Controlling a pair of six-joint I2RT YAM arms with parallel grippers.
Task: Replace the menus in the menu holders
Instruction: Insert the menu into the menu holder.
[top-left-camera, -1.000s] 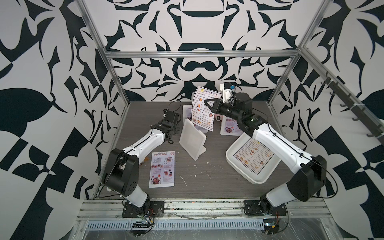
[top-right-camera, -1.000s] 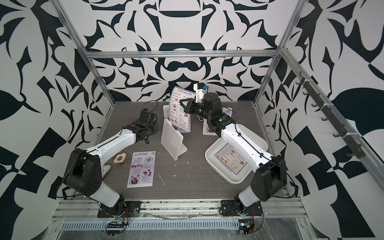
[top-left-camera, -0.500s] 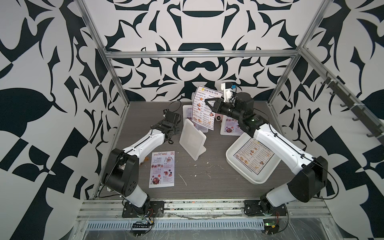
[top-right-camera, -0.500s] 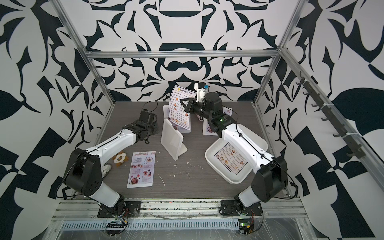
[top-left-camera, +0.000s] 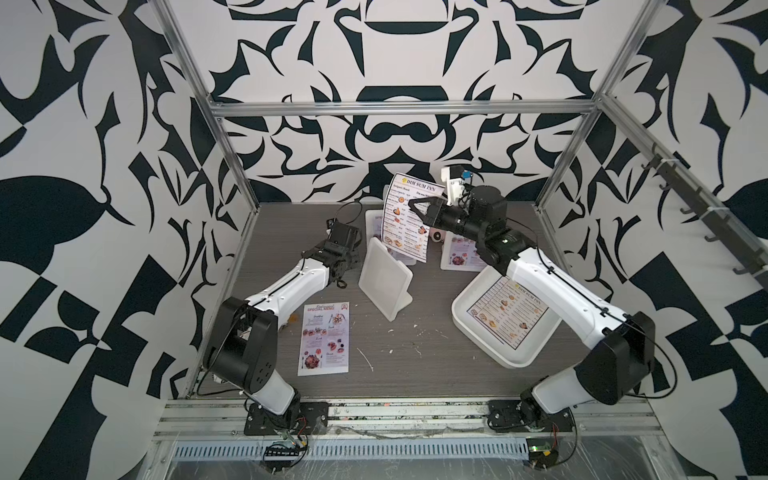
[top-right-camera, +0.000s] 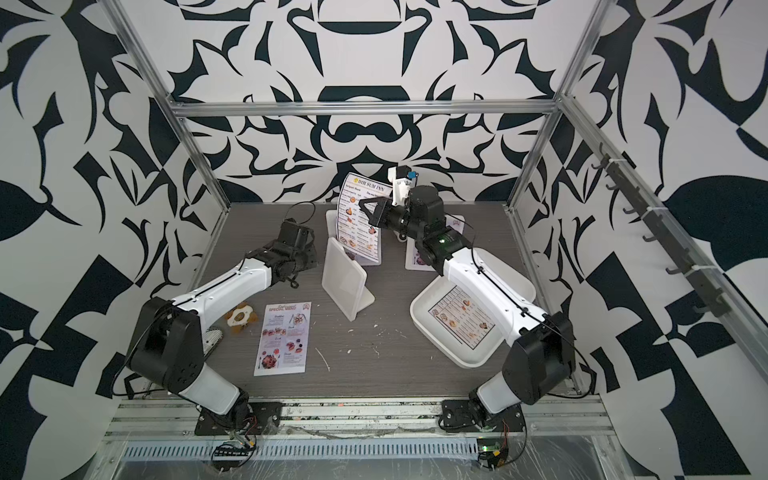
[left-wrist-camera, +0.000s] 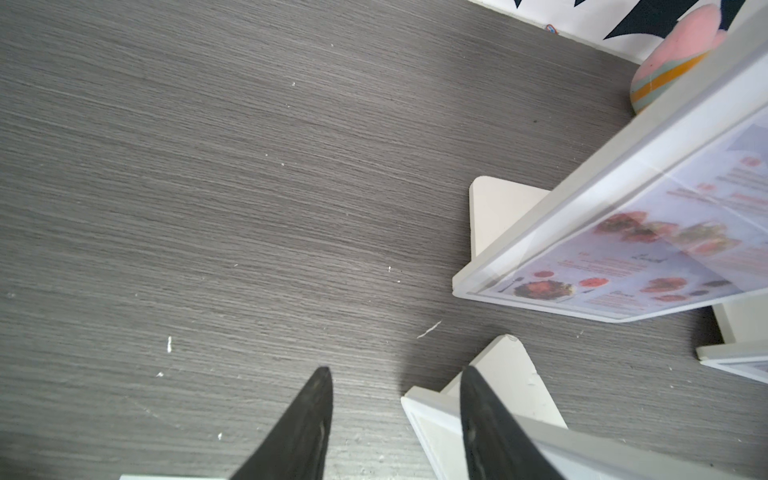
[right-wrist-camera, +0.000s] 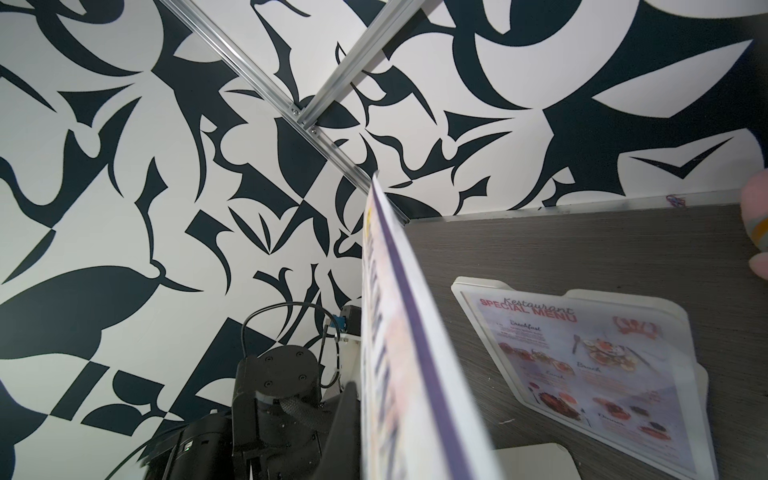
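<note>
Aloft, right fingers (top-left-camera: 420, 203) pinch a white, black-bordered DIM SUM INN paper menu (top-left-camera: 404, 226); left fingers (left-wrist-camera: 313, 409) hang half-spread, empty.

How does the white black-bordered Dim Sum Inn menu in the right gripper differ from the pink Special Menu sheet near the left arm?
The Dim Sum Inn menu is held roughly upright by the right gripper; the Special Menu sheet lies flat on the table. The Dim Sum Inn menu is white, black-bordered; the Special Menu sheet is pink with a red heading. Both are rectangular paper sheets with food photos.
</note>
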